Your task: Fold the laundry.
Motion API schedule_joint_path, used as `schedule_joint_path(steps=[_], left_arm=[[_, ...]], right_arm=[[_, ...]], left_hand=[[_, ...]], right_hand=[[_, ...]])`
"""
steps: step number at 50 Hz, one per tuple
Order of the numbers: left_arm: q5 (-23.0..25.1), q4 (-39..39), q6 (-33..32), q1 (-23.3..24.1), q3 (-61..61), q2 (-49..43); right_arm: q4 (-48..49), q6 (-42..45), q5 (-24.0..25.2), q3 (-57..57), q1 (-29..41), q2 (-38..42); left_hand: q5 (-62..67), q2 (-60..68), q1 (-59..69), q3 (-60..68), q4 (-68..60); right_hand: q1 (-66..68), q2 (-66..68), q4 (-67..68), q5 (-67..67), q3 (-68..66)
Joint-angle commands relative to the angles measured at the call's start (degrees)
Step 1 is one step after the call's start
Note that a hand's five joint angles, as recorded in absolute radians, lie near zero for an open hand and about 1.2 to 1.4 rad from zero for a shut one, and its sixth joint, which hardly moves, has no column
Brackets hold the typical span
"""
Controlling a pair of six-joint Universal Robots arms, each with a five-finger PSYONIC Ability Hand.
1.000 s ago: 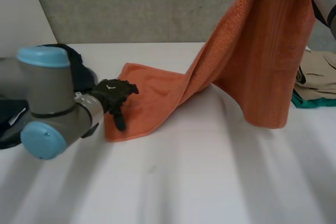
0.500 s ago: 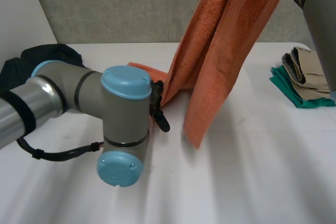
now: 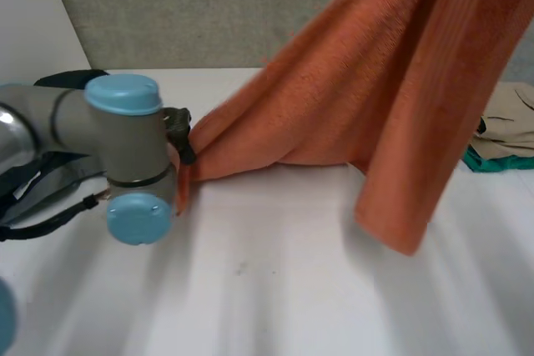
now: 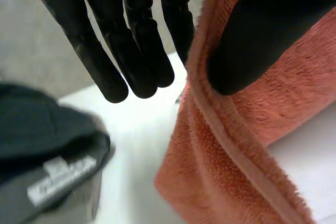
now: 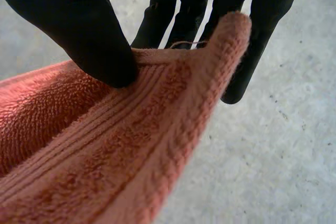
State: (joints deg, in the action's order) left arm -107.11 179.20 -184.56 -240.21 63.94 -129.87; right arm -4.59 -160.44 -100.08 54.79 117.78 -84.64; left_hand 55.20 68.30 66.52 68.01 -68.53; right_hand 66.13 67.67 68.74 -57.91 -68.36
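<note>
White table [image 3: 275, 289], near to far:
- Left arm [image 3: 125, 147], grey with light-blue caps, lies across the table's left side.
- Left hand [image 3: 179, 129] [image 4: 131, 40] is at the table's left-middle, gripping the low end of the orange terry towel [image 3: 350, 97] [image 4: 226, 145]. Thumb [image 4: 257, 35] is pressed on the hem, fingers [image 4: 142, 51] straight on the hem's other side.
- Towel's long axis climbs from that low end, just off the table, up over the table's right side. One loose corner hangs point-down just above the table's right-middle.
- Right hand [image 5: 79, 24] has the towel's [image 5: 105, 145] high corner clamped between thumb and fingers. The corner tip sticks out past the thumb.
- Folded stack of beige and teal clothes [image 3: 505, 135] on the table's right edge, behind the towel.
- Black garment [image 3: 58, 81] [image 4: 42, 135] on the table's far-left side, white label showing.
</note>
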Motion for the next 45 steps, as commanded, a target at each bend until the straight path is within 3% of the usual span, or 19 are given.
schedule_joint_path(steps=[1, 2, 8, 12, 15, 19, 26, 32, 35, 40, 45], left_arm=[[14.63, 8.45, -13.44, -5.52, 14.44, 14.8], [18.22, 8.19, -17.46, -7.62, 16.63, 18.65], [29.58, 3.89, -29.71, -15.54, 19.55, 31.77], [36.6, -3.56, -32.71, -19.67, 16.75, 38.28], [38.37, -7.7, -32.19, -20.29, 14.03, 34.89], [37.07, -10.97, -32.53, -19.68, 9.72, 26.8], [28.55, -12.2, -37.1, -16.61, -3.46, 7.9], [25.9, -12.12, -38.25, -14.06, -24.27, -5.03], [25.81, -11.5, -36.32, -12.83, -35.79, -7.23], [22.84, -4.32, -26.42, -12.12, -49.94, -6.89], [18.87, 3.95, -18.04, -12.47, -51.46, -4.25]], right_arm=[[-1.29, 0.3, 4.98, 3.12, -7.12, 1.85], [-1.91, 0.91, 6.55, 3.82, -8.6, 1.94], [-3.14, 6.8, 11.92, 5.85, -15.38, 2.2], [-5.77, 12.85, 15.08, 8.65, -18.11, 3.25], [-7.27, 16.63, 15.71, 10.68, -17.94, 5.35], [-7.36, 20.34, 15.18, 12.97, -17.06, 9.4], [-6.92, 23.68, 11.93, 10.87, -15.3, 20.65], [1.85, 21.67, 9.12, -2.12, -14.16, 31.72], [9.93, 19.12, 6.75, -11.17, -13.89, 35.86], [26.52, 12.72, 1.13, -21.38, -14.15, 37.71], [36.75, 8.39, -0.03, -20.26, -13.98, 34.55]], left_hand=[[14.8, 11.7, 13.48, 11.99, -11.47], [14.8, 11.7, 13.48, 11.99, -11.47], [14.8, 11.7, 13.48, 11.99, -11.47], [14.8, 11.7, 13.48, 11.99, -11.47], [14.8, 11.7, 13.48, 11.99, -11.47], [14.8, 11.7, 13.48, 11.99, -11.47], [14.8, 11.7, 13.48, 11.99, -11.47], [14.8, 11.7, 13.48, 11.99, -11.47], [14.8, 11.7, 13.48, 11.99, -11.47], [14.8, 11.7, 13.48, 11.99, -11.47], [14.8, 11.7, 13.48, 11.99, -11.47]], right_hand=[[13.87, 12.33, 11.26, -12.09, -11.64], [13.87, 12.33, 11.26, -12.09, -11.64], [13.87, 12.33, 11.26, -12.09, -11.64], [13.87, 12.33, 11.26, -12.09, -11.64], [13.87, 12.33, 11.26, -12.09, -11.64], [13.87, 12.33, 11.26, -12.09, -11.64], [13.87, 12.33, 11.26, -12.09, -11.64], [13.87, 12.33, 11.26, -12.09, -11.64], [13.87, 12.33, 11.26, -12.09, -11.64], [13.87, 12.33, 11.26, -12.09, -11.64], [13.87, 12.33, 11.26, -12.09, -11.64]])
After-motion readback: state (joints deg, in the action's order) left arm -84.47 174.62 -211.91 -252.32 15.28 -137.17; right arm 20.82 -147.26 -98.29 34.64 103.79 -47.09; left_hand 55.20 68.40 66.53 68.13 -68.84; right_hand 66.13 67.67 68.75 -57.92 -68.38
